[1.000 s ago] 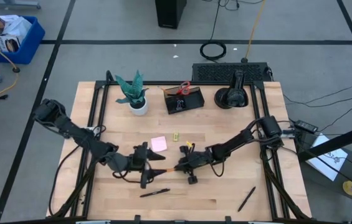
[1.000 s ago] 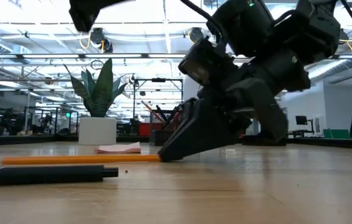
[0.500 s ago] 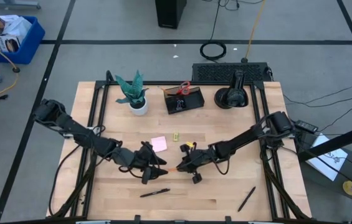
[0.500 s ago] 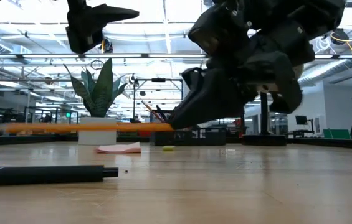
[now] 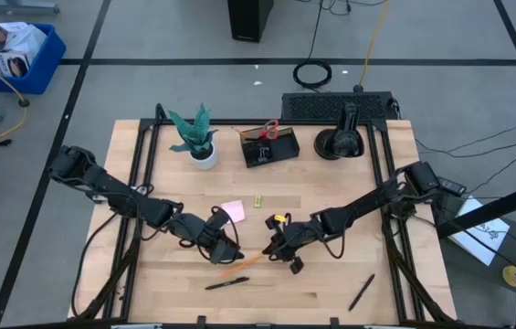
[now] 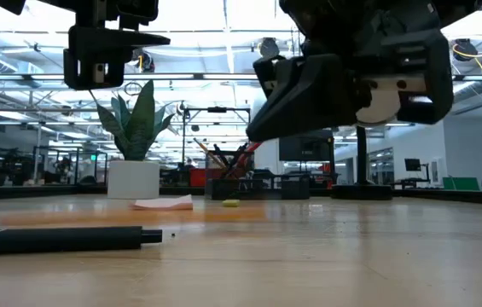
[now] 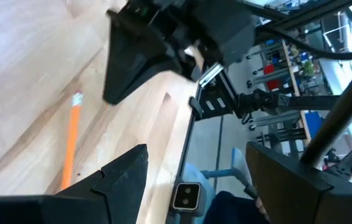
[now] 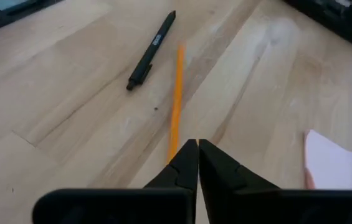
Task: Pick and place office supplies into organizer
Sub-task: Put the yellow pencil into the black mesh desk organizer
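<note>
High view — orange pencil (image 5: 245,263) on table, right gripper (image 5: 274,249) closed beside it

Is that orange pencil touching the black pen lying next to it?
Apart. The right wrist view shows a strip of bare wood between the orange pencil and the black pen along their whole length.

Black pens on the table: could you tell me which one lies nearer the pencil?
The pen at the front centre, just beside the orange pencil. The other pen lies apart, toward the front right corner.
</note>
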`<state>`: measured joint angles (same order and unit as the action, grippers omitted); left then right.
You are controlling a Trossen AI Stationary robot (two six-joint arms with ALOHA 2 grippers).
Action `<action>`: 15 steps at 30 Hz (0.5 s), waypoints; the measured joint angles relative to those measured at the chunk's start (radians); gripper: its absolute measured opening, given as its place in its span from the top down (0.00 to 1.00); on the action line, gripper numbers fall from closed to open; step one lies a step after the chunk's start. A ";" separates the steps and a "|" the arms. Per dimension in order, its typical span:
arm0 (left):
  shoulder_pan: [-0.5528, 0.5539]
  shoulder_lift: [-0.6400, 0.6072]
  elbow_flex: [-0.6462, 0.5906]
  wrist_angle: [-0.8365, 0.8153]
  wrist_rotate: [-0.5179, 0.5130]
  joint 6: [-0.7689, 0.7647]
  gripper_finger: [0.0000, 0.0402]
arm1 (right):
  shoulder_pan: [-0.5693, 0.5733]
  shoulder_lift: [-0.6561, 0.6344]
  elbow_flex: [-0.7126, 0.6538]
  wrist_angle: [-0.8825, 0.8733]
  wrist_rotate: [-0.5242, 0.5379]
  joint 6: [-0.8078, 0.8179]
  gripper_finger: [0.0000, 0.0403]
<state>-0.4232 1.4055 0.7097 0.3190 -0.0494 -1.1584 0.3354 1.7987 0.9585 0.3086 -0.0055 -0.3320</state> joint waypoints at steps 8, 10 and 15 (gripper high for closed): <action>0.000 0.000 0.000 -0.070 0.018 -0.037 0.32 | 0.007 -0.020 0.002 -0.072 -0.009 0.007 1.00; 0.000 0.000 0.000 -0.071 0.020 -0.037 0.32 | 0.007 -0.017 0.000 -0.119 -0.054 0.014 1.00; -0.008 0.000 0.000 -0.063 0.023 0.012 0.32 | 0.016 0.011 -0.050 -0.010 -0.136 0.045 0.95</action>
<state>-0.4311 1.4055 0.7097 0.2557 -0.0267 -1.1468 0.3510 1.8098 0.9086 0.2991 -0.1412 -0.2868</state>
